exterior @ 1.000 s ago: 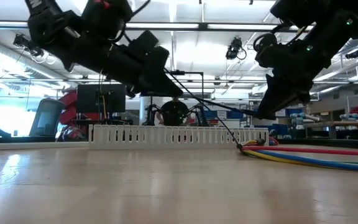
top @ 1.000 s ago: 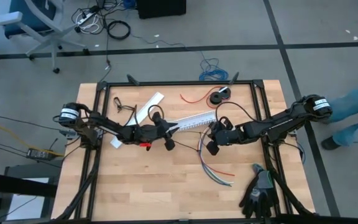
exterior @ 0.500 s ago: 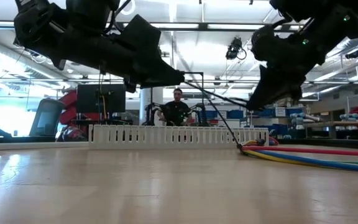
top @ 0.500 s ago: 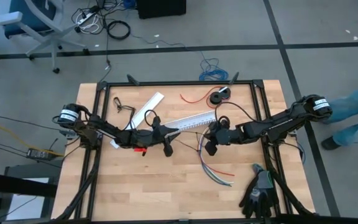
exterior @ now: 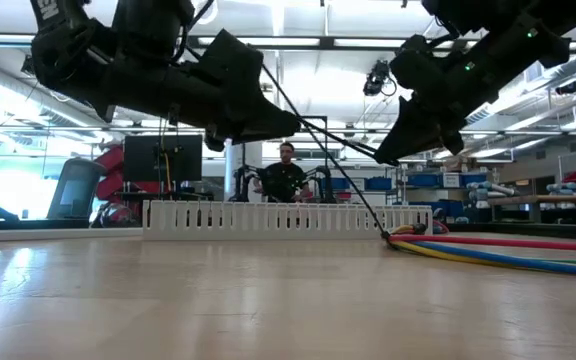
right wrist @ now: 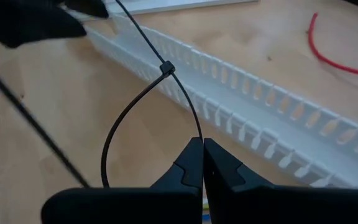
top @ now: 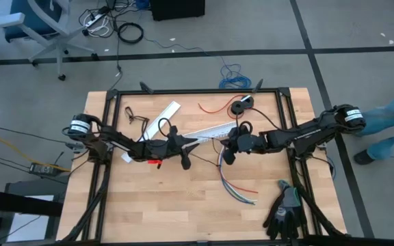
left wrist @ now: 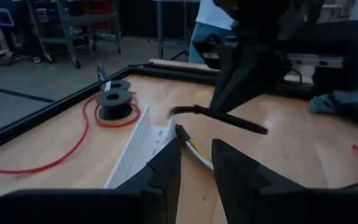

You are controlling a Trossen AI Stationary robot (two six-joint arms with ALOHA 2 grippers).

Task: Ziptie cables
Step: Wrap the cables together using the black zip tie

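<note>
Now both arms meet over the middle of the table. The right gripper (right wrist: 202, 144) has its fingers pressed together on a black zip tie (right wrist: 143, 101), pinching the strap just below the small locking head; the tie curls into a loop beside the fingers, and its tail runs up toward the left arm. The left gripper (left wrist: 194, 155) hovers just to the left, its fingers slightly apart with a narrow gap between them; whether they grip the tie's tail cannot be told. Both grippers hang above the white slotted cable duct (top: 209, 132), which lies slanted across the table's centre. The cables (top: 232, 188) lie on the wood near the right arm, their coloured strands fanning toward the near right side, the joined end up by the duct; in the low view they run flat along the table (exterior: 218, 300) at right. A black spool (top: 240, 106) with a thin red wire (top: 214, 108) sits at the far edge. A pair of dark gloves (top: 286, 212) rests at the near right corner.
</note>
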